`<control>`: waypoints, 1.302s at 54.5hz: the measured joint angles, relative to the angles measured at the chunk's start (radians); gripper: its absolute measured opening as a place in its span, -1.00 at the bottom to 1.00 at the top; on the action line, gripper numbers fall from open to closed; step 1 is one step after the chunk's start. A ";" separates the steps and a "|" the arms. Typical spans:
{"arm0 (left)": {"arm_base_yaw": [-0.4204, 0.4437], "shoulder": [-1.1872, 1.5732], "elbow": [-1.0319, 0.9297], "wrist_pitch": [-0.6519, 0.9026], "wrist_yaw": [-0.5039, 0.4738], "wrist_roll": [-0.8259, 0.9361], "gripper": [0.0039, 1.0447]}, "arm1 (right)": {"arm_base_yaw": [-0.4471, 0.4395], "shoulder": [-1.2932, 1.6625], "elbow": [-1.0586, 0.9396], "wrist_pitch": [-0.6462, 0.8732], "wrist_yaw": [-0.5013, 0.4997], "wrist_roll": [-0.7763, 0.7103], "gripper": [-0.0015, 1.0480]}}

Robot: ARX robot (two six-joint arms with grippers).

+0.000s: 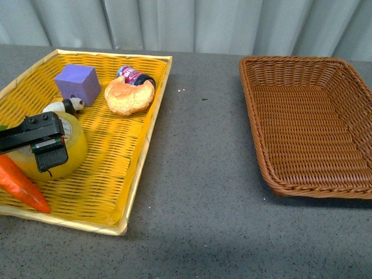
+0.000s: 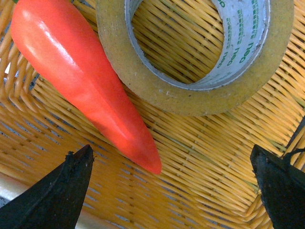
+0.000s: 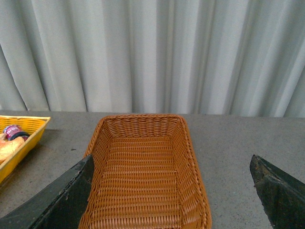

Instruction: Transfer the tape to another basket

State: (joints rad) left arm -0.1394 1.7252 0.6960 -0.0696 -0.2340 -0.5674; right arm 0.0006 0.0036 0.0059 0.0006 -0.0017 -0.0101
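In the front view the left gripper (image 1: 46, 145) covers part of the tape (image 1: 72, 152), the chili pepper and the basket (image 1: 256, 122) run off the picture's edges, and the croissant (image 1: 129, 96) hides a small part of a purple-labelled item (image 1: 135, 75) too small to name.

We take this for a robotics lab test bench, not a home: a bare grey speckled surface (image 1: 197, 192), a pale pleated curtain (image 1: 203, 23) screening off everything behind, and unrelated props (a purple cube (image 1: 77, 82), a glossy chili pepper, a croissant (image 1: 128, 96)) laid in a yellow woven tray (image 1: 110, 168), with a brown wicker basket (image 1: 314, 128) nearby.
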 joint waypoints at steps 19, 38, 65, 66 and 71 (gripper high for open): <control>-0.003 0.068 0.177 -0.217 -0.045 -0.244 0.88 | 0.000 0.000 0.000 0.000 0.000 0.000 0.83; -0.045 0.165 0.327 -0.404 -0.082 -0.489 0.88 | 0.000 0.000 0.000 0.000 0.000 0.000 0.83; -0.028 0.268 0.436 -0.449 -0.080 -0.648 0.88 | 0.000 0.000 0.000 0.000 0.000 0.000 0.83; -0.023 0.274 0.440 -0.447 -0.080 -0.648 0.88 | 0.000 0.000 0.000 0.000 0.000 0.000 0.83; -0.011 0.285 0.452 -0.444 -0.078 -0.648 0.88 | 0.000 0.000 0.000 0.000 0.000 0.000 0.83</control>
State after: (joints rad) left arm -0.1509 2.0106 1.1484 -0.5140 -0.3119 -1.2152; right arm 0.0006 0.0036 0.0063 0.0006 -0.0013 -0.0097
